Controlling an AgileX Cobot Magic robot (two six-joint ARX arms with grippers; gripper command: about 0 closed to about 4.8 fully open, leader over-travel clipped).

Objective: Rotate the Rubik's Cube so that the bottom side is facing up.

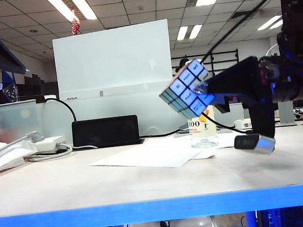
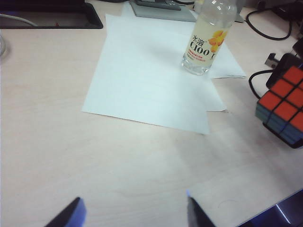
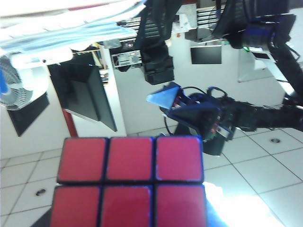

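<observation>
**Cube held aloft in the right hand, left hand idle**

I am viewing the Rubik's Cube (image 1: pixel 187 88) hanging in the air, well above the worktop (image 1: pixel 148 181), on the right side of the exterior view. The right hand (image 1: pixel 210 94) is reaching in from the right and gripping the cube at its near edge, its fingers closed on the cube's sides. The cube is sitting tilted, one corner pointing upward, with a blue lettered face turned toward the exterior camera. In the right wrist view a red face (image 3: pixel 130 184) is filling the lower frame, directly ahead of the hand.

Behind and below the cube, a bottle (image 1: pixel 203 132) is standing upright on sheets of white paper (image 1: pixel 156 153).

The left hand (image 2: pixel 135 213) is hovering over bare worktop with its two fingertips standing well apart and nothing between them. From there I am seeing the cube far off to one side, apart from this hand.
</observation>
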